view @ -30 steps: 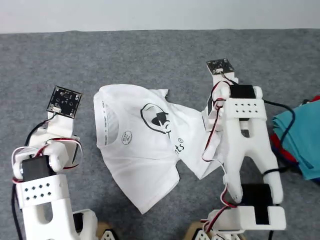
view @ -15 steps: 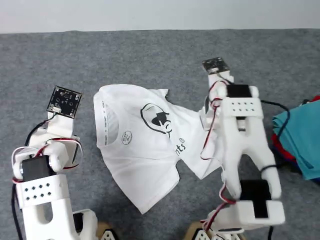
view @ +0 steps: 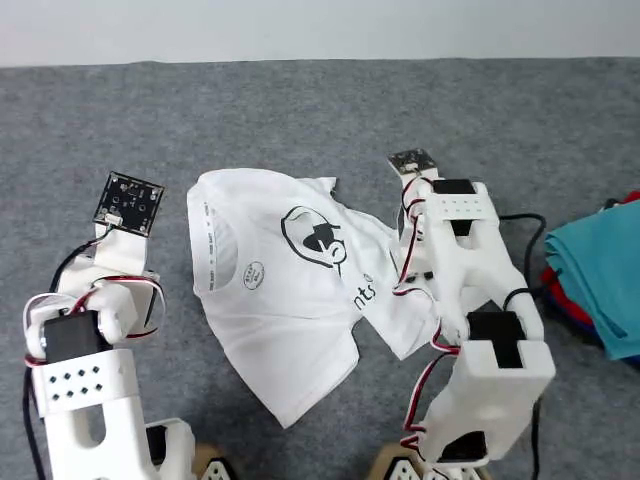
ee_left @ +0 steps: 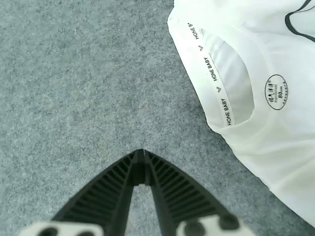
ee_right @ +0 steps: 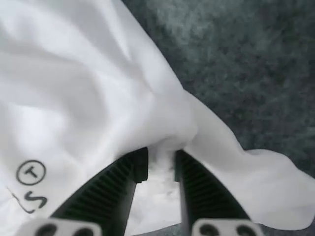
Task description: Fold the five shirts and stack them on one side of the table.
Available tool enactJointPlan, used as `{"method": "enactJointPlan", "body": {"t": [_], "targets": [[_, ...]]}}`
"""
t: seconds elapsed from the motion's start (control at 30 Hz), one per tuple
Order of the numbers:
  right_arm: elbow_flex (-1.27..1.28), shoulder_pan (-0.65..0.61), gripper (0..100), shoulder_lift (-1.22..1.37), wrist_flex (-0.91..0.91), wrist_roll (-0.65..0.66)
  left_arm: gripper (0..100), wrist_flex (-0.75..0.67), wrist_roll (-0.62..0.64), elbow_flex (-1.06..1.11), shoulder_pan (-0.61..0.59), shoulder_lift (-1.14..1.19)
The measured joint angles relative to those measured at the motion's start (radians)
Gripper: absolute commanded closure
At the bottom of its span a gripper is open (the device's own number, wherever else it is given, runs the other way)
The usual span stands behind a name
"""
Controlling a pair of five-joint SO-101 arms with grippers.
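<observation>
A white shirt [view: 270,300] lies crumpled and unfolded about the middle of the grey bench [view: 300,120], between the two arms. Its neck opening faces the bench's left edge and its black printed figure faces up. One lobe of cloth trails toward the near edge and another spreads toward the right edge. The right arm [view: 470,300] stretches from the near edge over that right-hand part of the shirt. In its wrist view the right end effector [ee_right: 160,160] has its two dark ribbed fingers [ee_right: 133,172] drawn close together. A raised fold of the white cloth is gathered between them and bunches up at their tips, but it does not grip the shirt by that fold. Bare grey bench shows just past the cloth's edge. The left arm [view: 90,340] stands at the near left corner, apart from the shirt. The left end effector [ee_left: 142,157] is fully closed, its tips meeting in a point. It holds nothing and hangs over bare bench just beside the shirt's collar [ee_left: 221,93], without touching it. At the right edge of the bench, well apart from the white shirt, sits a pile of shirts [view: 600,280]. A teal one lies on top, and red and dark blue edges show beneath it on the side facing the right arm.
</observation>
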Motion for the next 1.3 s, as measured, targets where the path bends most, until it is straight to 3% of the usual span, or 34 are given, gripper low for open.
{"method": "enactJointPlan", "body": {"t": [0.33,0.5,0.7,1.03,1.3], "targets": [[0.0,0.031,86.3,-0.002,0.005,0.02,100,0.0,0.0,0.0,0.0,0.0],[-0.003,0.034,99.6,0.035,-0.009,0.023,100,0.0,0.0,0.0,0.0,0.0],[-0.02,0.032,98.9,0.034,0.002,0.026,100,0.0,0.0,-0.011,0.0,0.0],[-0.02,0.034,98.9,-0.282,0.253,0.091,100,0.051,0.021,-0.247,0.075,0.014],[-0.018,0.034,98.9,-0.39,0.431,0.092,99,0.051,0.028,-0.411,0.115,0.327]]}}
